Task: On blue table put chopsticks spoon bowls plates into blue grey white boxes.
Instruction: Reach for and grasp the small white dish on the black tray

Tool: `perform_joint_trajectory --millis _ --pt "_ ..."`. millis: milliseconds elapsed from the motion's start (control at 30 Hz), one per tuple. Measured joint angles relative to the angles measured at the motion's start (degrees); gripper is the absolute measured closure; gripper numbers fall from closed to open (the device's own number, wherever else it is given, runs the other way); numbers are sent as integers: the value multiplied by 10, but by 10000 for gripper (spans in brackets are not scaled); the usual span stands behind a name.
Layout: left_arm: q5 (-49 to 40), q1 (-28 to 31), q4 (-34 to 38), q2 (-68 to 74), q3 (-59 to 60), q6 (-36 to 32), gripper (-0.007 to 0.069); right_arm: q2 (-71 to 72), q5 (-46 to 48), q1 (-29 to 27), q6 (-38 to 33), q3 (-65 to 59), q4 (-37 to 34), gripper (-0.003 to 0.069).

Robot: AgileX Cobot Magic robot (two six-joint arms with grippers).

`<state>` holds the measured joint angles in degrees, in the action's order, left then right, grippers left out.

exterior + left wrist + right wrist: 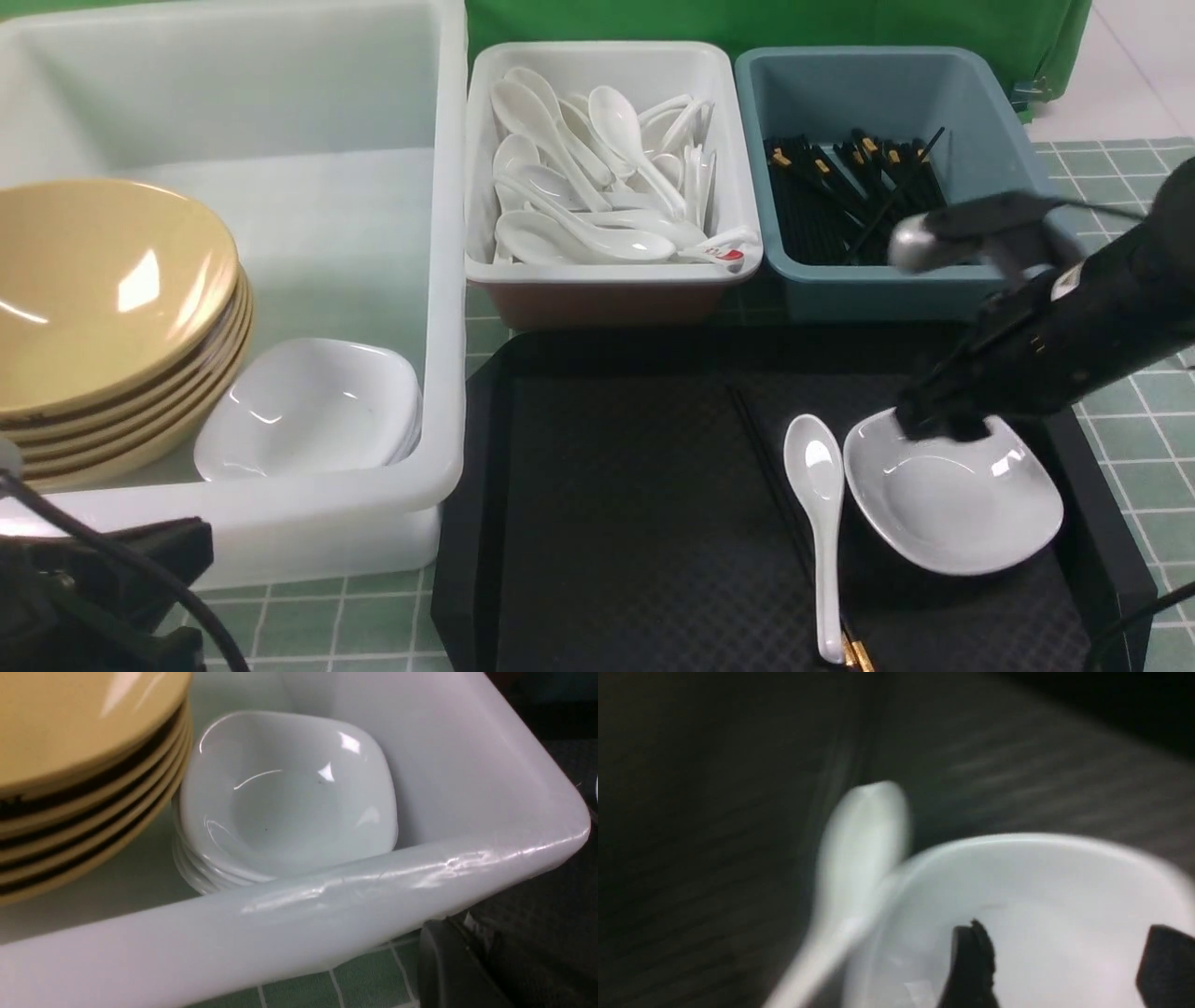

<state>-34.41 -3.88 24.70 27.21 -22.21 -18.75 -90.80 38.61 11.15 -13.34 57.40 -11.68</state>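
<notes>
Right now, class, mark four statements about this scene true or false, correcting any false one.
1. The right end effector is open over the glossy white rounded-square dish on the black octagonal tray. True.
2. The glossy white soup spoon lies inside that dish. False: it lies beside it.
3. The large tan-yellow bowls are stacked in the big translucent white tub. True.
4. The small blue-grey rectangular bin holds spoons. False: it holds black chopsticks with gold bands.
</notes>
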Motion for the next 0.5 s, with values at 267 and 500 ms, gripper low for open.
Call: perform_joint_trajectory --millis 267,500 --pt "37 0 -9 -50 2 2 621 -70 -17 -13 28 -23 18 146" --pt "49 0 -45 -111 16 6 621 -82 -34 -7 25 -23 20 350"
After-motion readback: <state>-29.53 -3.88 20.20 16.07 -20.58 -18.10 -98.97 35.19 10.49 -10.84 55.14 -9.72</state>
